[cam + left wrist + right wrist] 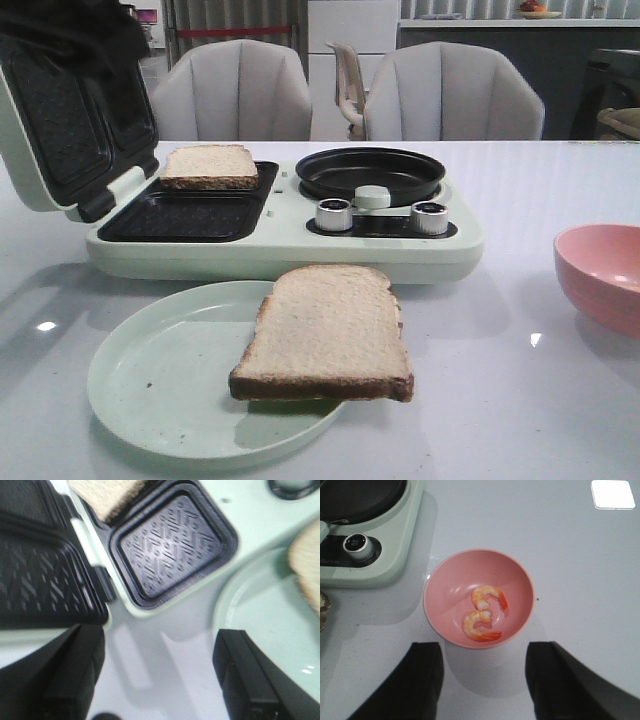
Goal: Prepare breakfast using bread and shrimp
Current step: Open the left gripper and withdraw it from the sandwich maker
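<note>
Appliance: pale green sandwich maker (pixel 280 250) on the white table (pixel 520 400), lid (pixel 60 110) swung up at the left, dark ribbed plates exposed; round black pan (pixel 370 172) and two silver knobs (pixel 335 214) on its right half.
Bread, first: square beige slice with brown crust (pixel 209 166) lying in the rear baking well; front well (pixel 172 542) bare.
Bread, second: like slice (pixel 328 335) on the round pale green plate (pixel 150 380) in front of the appliance, its right edge overhanging the plate rim.
Shrimp: two curled orange-pink and white pieces (pixel 487 597) (pixel 479 626) side by side in the pink round bowl (pixel 445 585), on the table right of the appliance.
Left gripper (pixel 155 680): jaws spread wide, holding nothing, above bare table between the lid and the plate.
Right gripper (pixel 485 680): jaws spread wide, holding nothing, above the table just beside the bowl.
</note>
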Controlling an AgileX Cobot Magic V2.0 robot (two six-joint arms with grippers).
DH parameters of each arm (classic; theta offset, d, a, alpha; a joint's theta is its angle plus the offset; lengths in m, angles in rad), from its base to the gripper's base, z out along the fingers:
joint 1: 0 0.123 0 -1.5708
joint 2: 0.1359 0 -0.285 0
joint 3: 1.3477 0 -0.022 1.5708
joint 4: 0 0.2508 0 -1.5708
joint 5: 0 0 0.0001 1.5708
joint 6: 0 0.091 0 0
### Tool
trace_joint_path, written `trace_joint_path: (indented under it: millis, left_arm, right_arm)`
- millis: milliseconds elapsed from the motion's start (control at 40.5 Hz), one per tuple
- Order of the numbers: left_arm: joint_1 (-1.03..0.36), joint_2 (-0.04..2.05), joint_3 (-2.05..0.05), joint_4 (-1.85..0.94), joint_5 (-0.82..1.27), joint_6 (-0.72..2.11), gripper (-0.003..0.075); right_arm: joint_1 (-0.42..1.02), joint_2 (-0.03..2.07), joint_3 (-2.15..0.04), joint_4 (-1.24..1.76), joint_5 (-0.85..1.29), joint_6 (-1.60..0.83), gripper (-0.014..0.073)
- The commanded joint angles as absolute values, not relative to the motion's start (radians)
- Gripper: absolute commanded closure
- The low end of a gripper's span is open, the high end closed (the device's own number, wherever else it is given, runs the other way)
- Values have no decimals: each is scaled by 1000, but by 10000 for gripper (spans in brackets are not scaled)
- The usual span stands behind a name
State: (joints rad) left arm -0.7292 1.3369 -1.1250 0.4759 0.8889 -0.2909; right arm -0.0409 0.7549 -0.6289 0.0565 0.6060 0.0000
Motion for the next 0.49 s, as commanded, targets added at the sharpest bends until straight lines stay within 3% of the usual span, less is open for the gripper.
trace_joint_path:
  millis: [0, 469]
  left_arm:
    - [-737, 1185, -1089, 405, 870, -286, 211]
    - [-737, 749, -823, 237, 823, -247, 211]
  right_arm:
    - [-39, 754, -654, 50, 532, -10, 108]
    - [-39, 754, -654, 51, 526, -10, 108]
